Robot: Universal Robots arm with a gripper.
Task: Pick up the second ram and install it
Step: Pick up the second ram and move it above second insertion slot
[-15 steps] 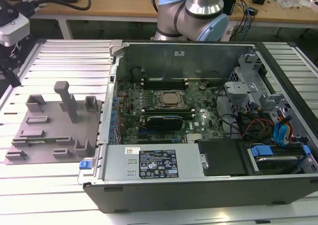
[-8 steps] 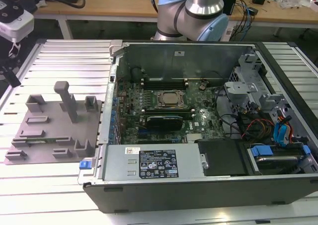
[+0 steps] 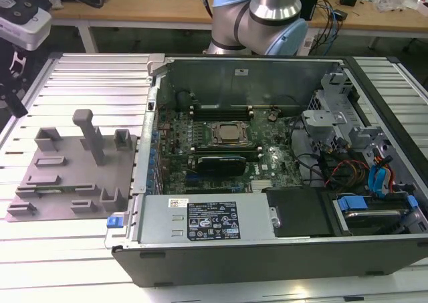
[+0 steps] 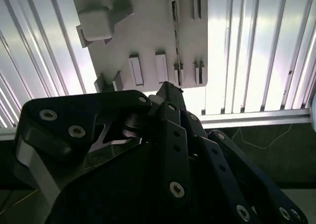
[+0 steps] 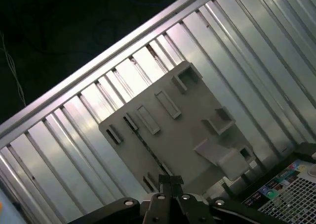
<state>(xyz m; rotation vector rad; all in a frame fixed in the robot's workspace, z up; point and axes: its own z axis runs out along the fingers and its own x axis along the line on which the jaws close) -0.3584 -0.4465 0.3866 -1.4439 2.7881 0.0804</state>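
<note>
**Second ram** (image 4: 176, 41): a thin stick standing on its long edge in the grey fixture plate (image 4: 148, 31), between small upright blocks. We log it in the first wrist view too (image 5: 145, 145), and as a faint green sliver on the plate at the exterior view's left (image 3: 48, 190). Status: not picked up, not installed.

**Gripper** (image 4: 168, 91): it hangs over the plate's edge, near one end of the ram but, as we judge it, apart from it. In the first wrist view (image 5: 167, 179) its tips look pressed together with nothing between them.

**Computer case** (image 3: 267, 263): open, and right beside the plate. Beside the CPU socket (image 3: 227, 132) a green strip (image 3: 221, 149) stands in a slot. We take it for a module already seated, though we cannot be sure.

**Progress**: early, in our judgement. The grasp, the carry and the seating all remain.

**Labels**: a black-and-white label (image 3: 210, 224) on the metal box at the case front, with a small white sticker (image 3: 177, 203) beside it. There is also a coloured label (image 5: 269, 192) in the first wrist view. We record no wording from any of them.
</note>
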